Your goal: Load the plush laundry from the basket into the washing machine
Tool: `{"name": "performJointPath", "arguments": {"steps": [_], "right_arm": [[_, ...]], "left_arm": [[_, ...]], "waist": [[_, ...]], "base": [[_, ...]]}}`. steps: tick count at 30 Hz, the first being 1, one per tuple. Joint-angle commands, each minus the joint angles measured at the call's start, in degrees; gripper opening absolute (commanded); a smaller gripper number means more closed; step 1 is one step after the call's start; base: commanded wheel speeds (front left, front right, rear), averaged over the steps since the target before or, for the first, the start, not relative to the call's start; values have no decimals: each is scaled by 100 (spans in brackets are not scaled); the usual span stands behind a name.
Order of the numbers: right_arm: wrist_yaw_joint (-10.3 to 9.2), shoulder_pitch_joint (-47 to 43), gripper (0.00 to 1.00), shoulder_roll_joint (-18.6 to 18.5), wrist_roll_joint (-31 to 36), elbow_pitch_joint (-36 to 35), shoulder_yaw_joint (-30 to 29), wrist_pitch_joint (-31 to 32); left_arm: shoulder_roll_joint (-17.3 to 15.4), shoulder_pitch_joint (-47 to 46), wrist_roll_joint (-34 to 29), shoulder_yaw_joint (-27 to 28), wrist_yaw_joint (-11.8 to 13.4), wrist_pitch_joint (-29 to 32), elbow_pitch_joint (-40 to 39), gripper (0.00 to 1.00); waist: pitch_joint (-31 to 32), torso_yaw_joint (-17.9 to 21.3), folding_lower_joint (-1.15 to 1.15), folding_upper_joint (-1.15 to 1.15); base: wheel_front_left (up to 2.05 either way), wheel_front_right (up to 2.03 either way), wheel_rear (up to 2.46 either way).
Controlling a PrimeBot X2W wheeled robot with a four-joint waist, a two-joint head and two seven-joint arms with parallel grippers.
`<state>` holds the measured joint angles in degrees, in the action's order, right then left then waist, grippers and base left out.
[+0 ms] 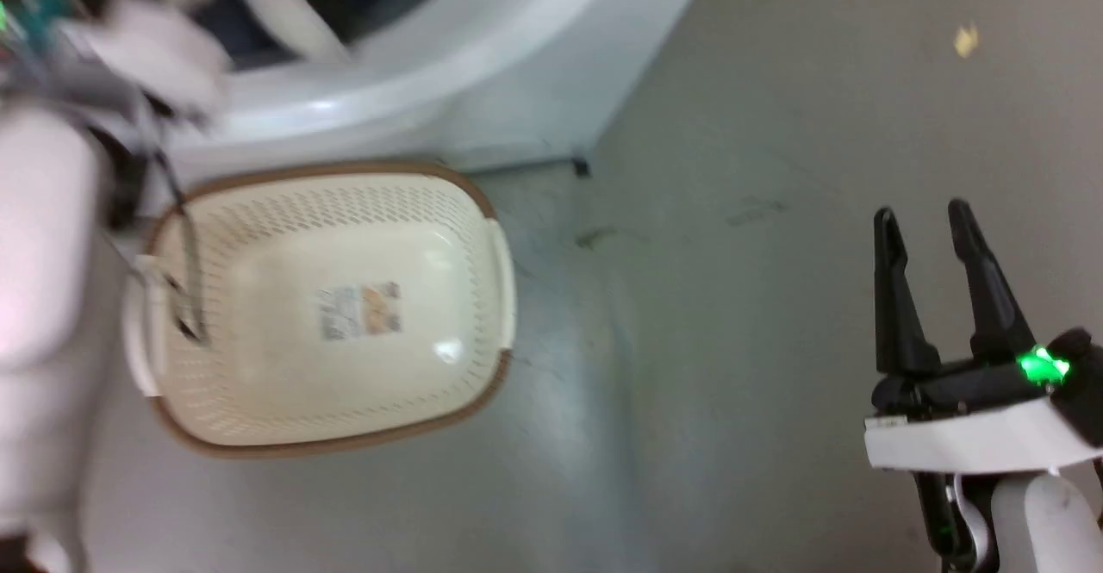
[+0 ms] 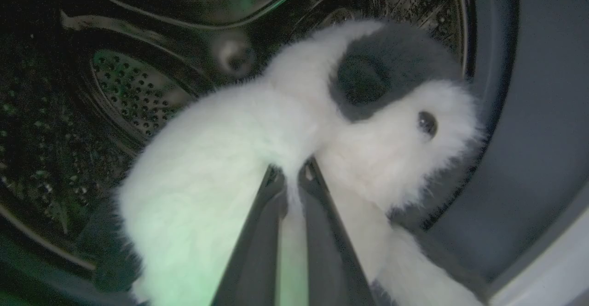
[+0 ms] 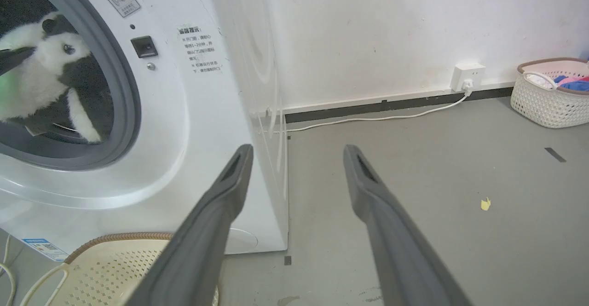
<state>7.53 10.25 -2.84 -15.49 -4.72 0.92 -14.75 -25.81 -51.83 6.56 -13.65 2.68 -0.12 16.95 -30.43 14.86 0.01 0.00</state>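
The left gripper is pressed nearly together, pinching a fold of white fur on the plush laundry between its two dark fingers. It holds the toy inside the steel drum of the washing machine. The toy's white body lies toward the perforated drum wall. Its head, with a dark patch and one shiny eye, sits close to the grey door ring. From the right wrist view the plush is within the round opening, one white limb hanging down toward the lower lip of the ring. Whether it rests on the drum floor or hangs from the grip I cannot tell. In the blurred head view the basket stands on the floor just in front of the washer, its floor bare but for a label sticker. The right gripper hovers well apart to the right over bare floor, fingers spread and holding nothing. The step in hand looks like the deposit itself, so the task is nearly done. The next move calls for parting the left fingers so the fur comes free. The arm should then draw straight back through the ring without snagging the pile or dragging the hanging limb out over the lip.
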Motion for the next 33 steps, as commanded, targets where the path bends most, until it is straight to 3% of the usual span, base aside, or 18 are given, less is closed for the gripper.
{"name": "performJointPath", "arguments": {"steps": [1, 5, 11, 16, 24, 25, 26, 33], "right_arm": [[-4, 109, 100, -4, -73, 13, 26, -25], [-4, 254, 100, -4, -239, 48, 114, -25], [-4, 422, 100, -4, -418, 87, 179, -25], [-4, 468, 100, -4, -479, 99, 202, -25], [-4, 561, 100, -4, -360, 95, 100, -25], [-4, 565, 100, -4, -329, 90, 80, -25], [-4, 562, 100, -4, -289, 84, 54, -25], [-4, 448, 100, -4, 125, 39, -233, -25]], "left_arm": [[-100, -371, -58, 43, -55, 59, 121, 0], [-354, -1420, -180, 52, -237, 290, 827, 0], [-543, -2623, -463, -85, -308, 615, 2035, 0], [-565, -2969, -551, -283, -511, 821, 2882, 0], [-364, -3143, -546, -445, -517, 425, 3519, 0], [-330, -3135, -545, -467, -508, 346, 3580, 42], [-290, -3113, -538, -484, -493, 246, 3640, 98], [99, -2569, -266, -450, -410, -724, 4004, 100]], "waist": [[-504, 448, -1, 0], [-842, 676, -1, 0], [-1170, 905, -1, 0], [-1310, 948, -1, 0], [-1274, 740, -1, 0], [-1231, 700, -1, 0], [-1169, 653, -1, 0], [-407, 239, -1, 0]], "base": [[0, 0, 0], [0, 0, 0], [0, 0, 0], [0, 0, 0], [0, 0, 0], [0, 0, 0], [0, 0, 0], [0, 0, 0]]}}
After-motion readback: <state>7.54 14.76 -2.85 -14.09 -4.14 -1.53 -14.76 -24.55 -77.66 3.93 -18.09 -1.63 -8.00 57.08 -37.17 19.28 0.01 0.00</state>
